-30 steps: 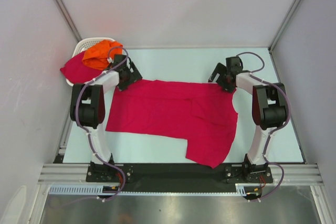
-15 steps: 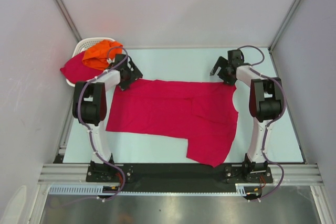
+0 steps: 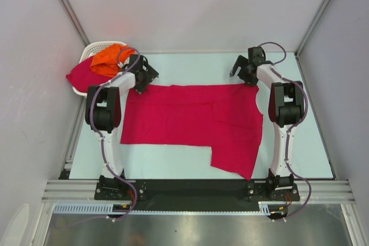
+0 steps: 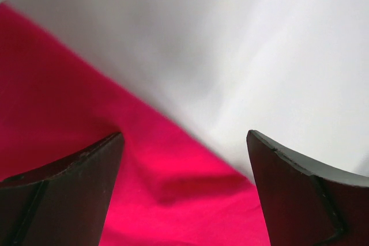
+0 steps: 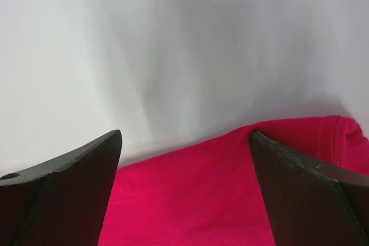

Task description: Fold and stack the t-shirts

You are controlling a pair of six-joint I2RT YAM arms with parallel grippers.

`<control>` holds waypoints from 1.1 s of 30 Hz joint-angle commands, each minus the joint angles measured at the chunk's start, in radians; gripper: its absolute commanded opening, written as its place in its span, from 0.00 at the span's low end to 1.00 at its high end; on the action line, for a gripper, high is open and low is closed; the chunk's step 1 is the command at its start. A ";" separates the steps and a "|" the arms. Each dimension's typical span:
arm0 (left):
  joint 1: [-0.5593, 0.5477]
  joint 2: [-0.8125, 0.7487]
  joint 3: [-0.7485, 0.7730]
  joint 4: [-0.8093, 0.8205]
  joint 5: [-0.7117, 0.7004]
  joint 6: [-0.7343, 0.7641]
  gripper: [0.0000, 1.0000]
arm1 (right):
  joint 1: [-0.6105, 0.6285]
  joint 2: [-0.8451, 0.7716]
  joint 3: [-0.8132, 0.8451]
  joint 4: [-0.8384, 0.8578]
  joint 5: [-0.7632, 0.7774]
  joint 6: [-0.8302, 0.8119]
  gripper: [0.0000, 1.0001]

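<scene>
Flat on the pale table (image 3: 190, 68) lies the crimson-pink soft fabric t-shirt (image 3: 190, 120), with left gripper (image 3: 143, 78) wide open at its 11 o'clock corner and right gripper (image 3: 244, 74) wide open at 1 o'clock, both empty; each should probably pinch its corner evenly before folding.

White slotted basket (image 3: 92, 47) at far-left corner of pale table (image 3: 190, 67).

Left arm (image 3: 109, 154) and right arm (image 3: 281, 148): white links, black joint housings. Thin purple cables (image 3: 268, 44) loop along each. Left gripper (image 4: 184, 135) has dark wedge-shaped fingers
</scene>
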 commanded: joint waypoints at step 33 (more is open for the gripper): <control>0.040 0.533 0.826 -0.160 0.032 0.062 0.94 | -0.076 0.400 0.610 -0.005 -0.030 -0.043 1.00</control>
